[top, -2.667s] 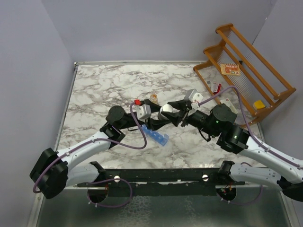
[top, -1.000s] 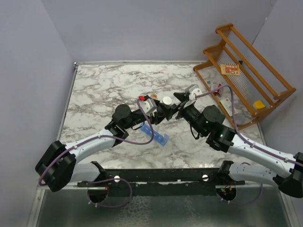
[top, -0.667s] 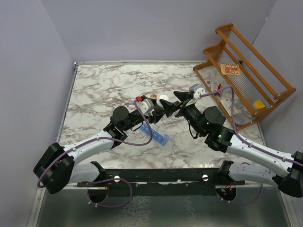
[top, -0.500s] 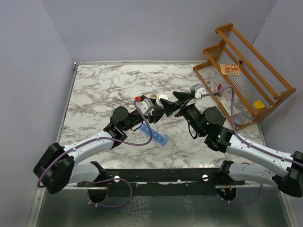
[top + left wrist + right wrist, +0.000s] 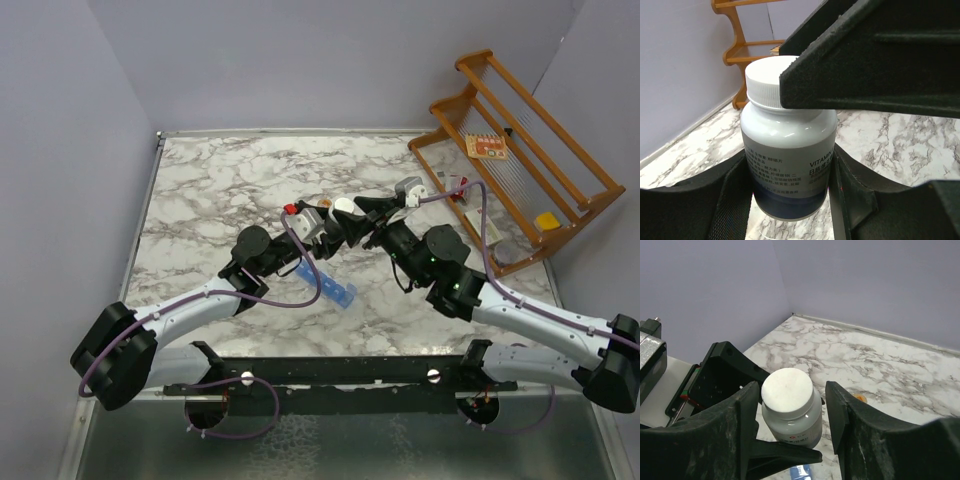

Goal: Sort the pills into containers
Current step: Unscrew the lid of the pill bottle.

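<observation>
1. The left claw (image 5: 789, 172) is pinching a white vitamin bottle (image 5: 787, 125) by its body, one pad on each side of the label. The bottle stands upright and is held clear of the counter (image 5: 220, 190).
2. The bottle's label has a dark blue band at the bottom, and the word "VITAMIN" can be read on it.
3. The right claw (image 5: 790, 390) reaches in from the right of the overhead frame. It is spread, with one finger on each side of the bottle's white cap (image 5: 787, 386).
4. In the right wrist view, a gap shows between the cap and the finger on the right of the frame. The finger on the left of the frame sits right at the cap's edge, and I cannot tell whether it touches.
5. The blue pill organiser strip (image 5: 331, 288) lies flat on the counter just below the middle of the overhead frame. It sits aslant, below the two claws, and neither claw touches it.
6. A small orange object (image 5: 859, 398) rests on the counter beyond the bottle, too small to identify.
7. A wooden rack (image 5: 520, 130) stands in the upper right of the overhead frame, at the counter's edge.
</observation>
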`<action>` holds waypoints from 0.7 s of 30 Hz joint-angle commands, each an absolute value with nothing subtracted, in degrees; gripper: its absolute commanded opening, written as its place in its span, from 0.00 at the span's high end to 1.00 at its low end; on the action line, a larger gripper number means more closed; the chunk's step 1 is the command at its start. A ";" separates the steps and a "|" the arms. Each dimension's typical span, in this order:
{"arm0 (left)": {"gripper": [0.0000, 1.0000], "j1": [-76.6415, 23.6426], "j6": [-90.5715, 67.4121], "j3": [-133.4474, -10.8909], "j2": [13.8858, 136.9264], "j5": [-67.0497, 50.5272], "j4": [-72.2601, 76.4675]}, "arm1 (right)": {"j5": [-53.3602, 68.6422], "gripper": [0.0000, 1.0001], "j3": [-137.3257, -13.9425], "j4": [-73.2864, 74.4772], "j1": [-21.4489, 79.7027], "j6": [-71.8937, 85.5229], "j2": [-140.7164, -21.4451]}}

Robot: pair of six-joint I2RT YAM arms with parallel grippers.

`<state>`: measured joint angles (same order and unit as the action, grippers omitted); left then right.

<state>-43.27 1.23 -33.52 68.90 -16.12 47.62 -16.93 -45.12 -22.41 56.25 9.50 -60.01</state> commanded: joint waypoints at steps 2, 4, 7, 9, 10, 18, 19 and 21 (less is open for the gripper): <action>1.00 -43.68 1.06 -33.03 67.48 -15.03 50.61 | -15.59 0.48 -46.49 -23.80 56.16 10.14 -60.53; 1.00 -43.68 0.97 -33.04 67.57 -15.26 50.67 | -15.53 0.49 -46.80 -23.65 56.12 10.03 -60.86; 1.00 -43.75 0.74 -32.96 67.83 -15.38 50.95 | -15.29 0.49 -47.33 -23.25 56.15 10.02 -61.43; 1.00 -43.77 0.69 -32.80 67.86 -15.38 51.15 | -14.92 0.48 -47.40 -23.29 56.14 10.09 -61.76; 1.00 -43.77 0.70 -32.85 67.85 -15.38 51.23 | -14.91 0.48 -47.50 -23.25 56.12 10.11 -62.13; 1.00 -43.77 0.70 -32.65 68.07 -15.80 51.37 | -14.64 0.59 -47.64 -23.88 56.16 9.76 -62.38; 1.00 -43.77 0.66 -32.67 68.15 -15.81 51.33 | -14.49 0.57 -47.71 -23.83 56.16 9.76 -62.28; 1.00 -43.77 0.62 -32.62 68.21 -15.77 51.33 | -14.17 0.51 -47.72 -23.98 56.08 9.73 -62.11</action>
<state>-43.38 0.95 -33.06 68.88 -16.03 48.42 -15.79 -45.80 -22.37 56.23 9.65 -62.26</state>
